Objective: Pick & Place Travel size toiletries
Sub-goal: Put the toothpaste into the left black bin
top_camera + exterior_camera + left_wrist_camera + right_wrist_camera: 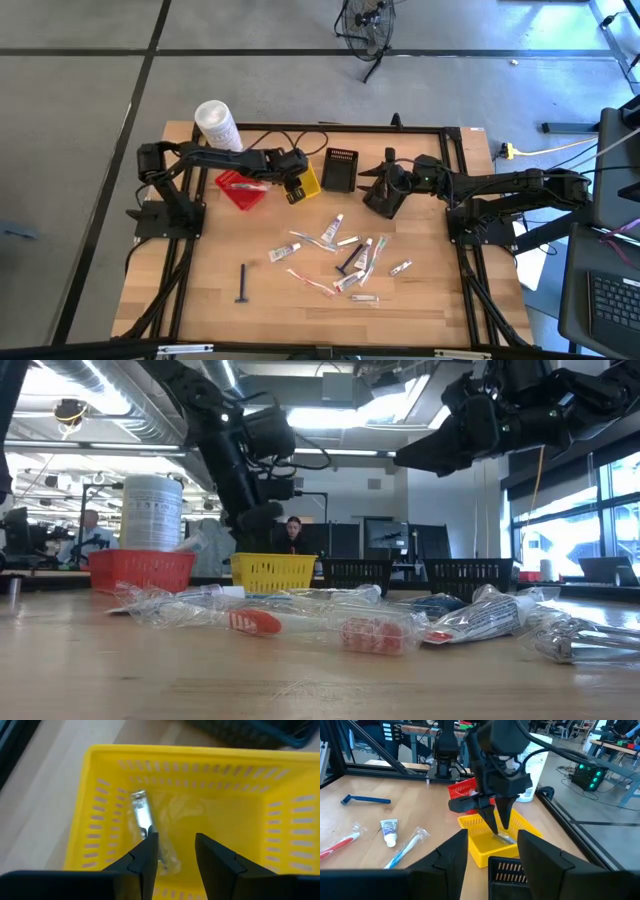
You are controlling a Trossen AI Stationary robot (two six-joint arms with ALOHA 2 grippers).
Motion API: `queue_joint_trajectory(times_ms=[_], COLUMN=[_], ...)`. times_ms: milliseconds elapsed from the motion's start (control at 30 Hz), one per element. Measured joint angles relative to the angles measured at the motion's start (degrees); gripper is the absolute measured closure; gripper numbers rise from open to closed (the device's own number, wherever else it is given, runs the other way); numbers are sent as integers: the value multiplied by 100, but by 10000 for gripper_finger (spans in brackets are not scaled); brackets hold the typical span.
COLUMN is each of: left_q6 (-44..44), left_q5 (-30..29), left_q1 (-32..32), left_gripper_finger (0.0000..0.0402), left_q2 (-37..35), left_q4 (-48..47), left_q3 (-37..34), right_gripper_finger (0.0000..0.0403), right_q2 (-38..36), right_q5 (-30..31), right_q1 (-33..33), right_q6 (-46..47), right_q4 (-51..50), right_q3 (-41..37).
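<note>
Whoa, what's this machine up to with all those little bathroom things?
It is sorting travel toiletries into small baskets. The left gripper hangs open over the yellow basket, where a clear-wrapped silvery item lies inside. The right gripper waits raised near the black basket. Most toiletries lie loose on the wooden table, with a razor apart.

On the wooden surface (200,280), the left end effector (297,182) sits over the yellow basket (305,186) toward 12 o'clock; the right end effector (380,195) hovers nearby; toiletries (340,255) lie scattered toward 6.
</note>
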Motion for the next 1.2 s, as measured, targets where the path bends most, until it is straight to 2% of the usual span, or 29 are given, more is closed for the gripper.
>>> queue_joint_trajectory(times_ms=[300, 467, 600, 833, 1000, 1200], left_q6=[-198, -501, -685, -1506, -1978, -2132], left_q5=[-2, 0, -26, -535, -718, -778], left_q1=[-660, -1093, -1511, -2323, -2859, -3309], left_gripper_finger=[277, 277, 277, 277, 277, 277], left_q2=[-788, -1254, -1474, -1326, -1059, -694], left_q4=[-225, -329, -821, -1617, -1613, -1592], left_q3=[437, 473, 473, 471, 471, 471], right_gripper_finger=[211, 221, 231, 233, 213, 191], right_q2=[0, 0, 0, 0, 0, 14], right_q5=[-17, -20, -19, -15, -14, -46], right_q1=[12, 145, 352, 615, 758, 921], right_q6=[108, 286, 299, 282, 284, -8], right_q4=[-59, -82, -80, -66, -66, -70], right_q3=[0, 0, 0, 0, 0, 0])
